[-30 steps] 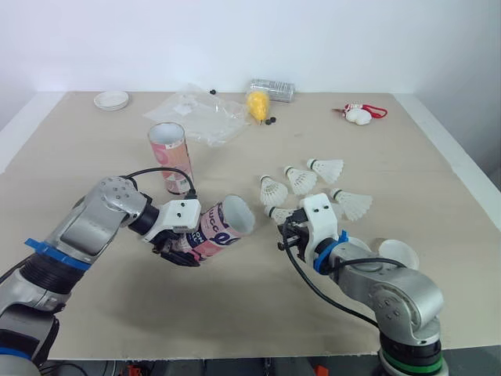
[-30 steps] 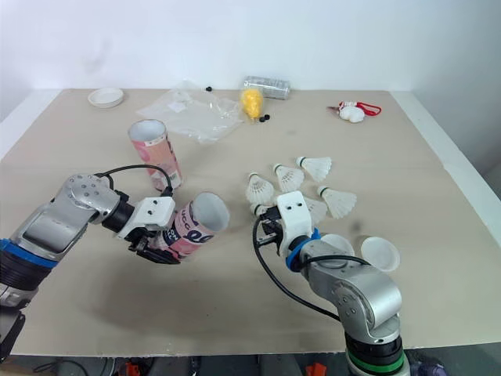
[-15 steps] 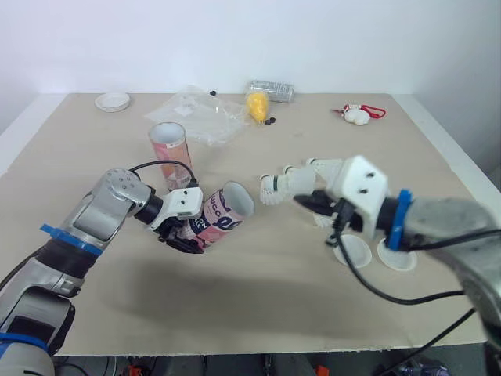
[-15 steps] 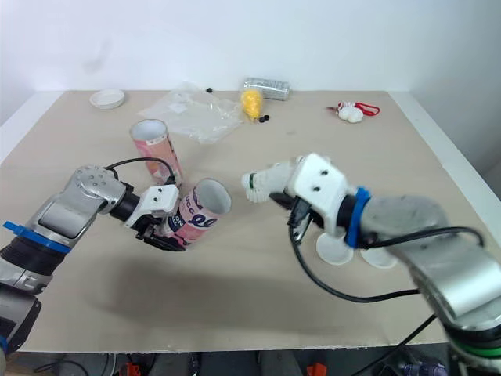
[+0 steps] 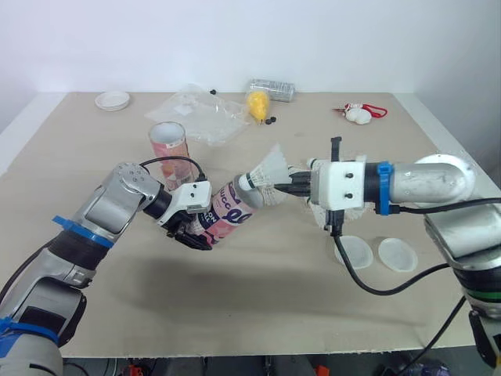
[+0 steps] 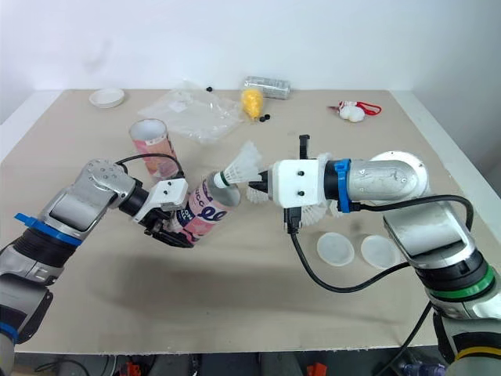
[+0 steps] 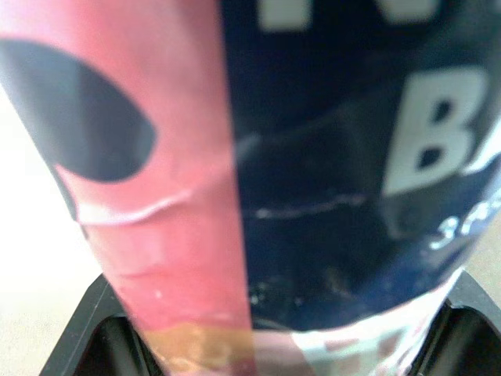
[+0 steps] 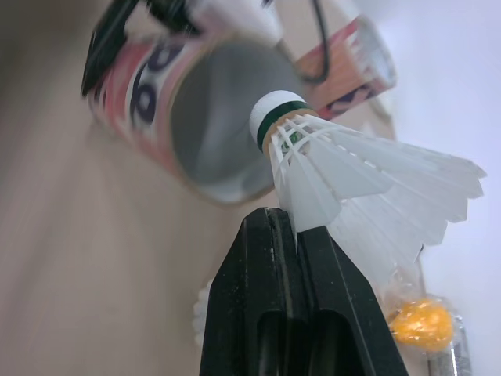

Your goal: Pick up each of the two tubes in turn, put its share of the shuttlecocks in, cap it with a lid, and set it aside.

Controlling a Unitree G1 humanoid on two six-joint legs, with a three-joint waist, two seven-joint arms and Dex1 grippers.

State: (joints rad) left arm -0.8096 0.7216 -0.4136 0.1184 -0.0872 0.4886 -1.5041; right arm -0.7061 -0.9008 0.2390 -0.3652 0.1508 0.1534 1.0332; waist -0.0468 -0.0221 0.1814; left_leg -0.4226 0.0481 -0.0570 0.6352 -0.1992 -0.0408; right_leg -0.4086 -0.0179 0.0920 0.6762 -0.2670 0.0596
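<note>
Left gripper (image 5: 193,235): clamped on the lower body of the tilted tube (image 5: 226,216). In the left wrist view I see the pink-and-blue wall seated between both black fingers (image 7: 98,333).
Tilted tube: held clear of the table (image 5: 258,298), slanted, with its open mouth raised and turned toward the robot's right.
Right gripper (image 5: 282,188): narrow, pinched on the white feather skirt of one shuttlecock (image 8: 352,176).
Shuttlecock: held in the air with its cork end pointing at the tilted tube. The cork sits at the tube's mouth, and I cannot tell whether it has passed the rim.
Upright tube (image 5: 167,146): stands on the table behind the left arm with its open end up, apart from both grippers.
Loose shuttlecocks (image 5: 316,211): on the table under and behind the right wrist, partly hidden. I cannot count them.
Lids (image 5: 353,251): two white discs lie flat side by side on the table, near the front of the right arm. A third white lid (image 5: 113,100) lies at the far left corner.
Other items: a clear plastic bag (image 5: 200,114), a yellow object (image 5: 257,104) and a clear roll (image 5: 272,89) lie along the far edge. A red-and-white item (image 5: 359,114) lies at the far right.
</note>
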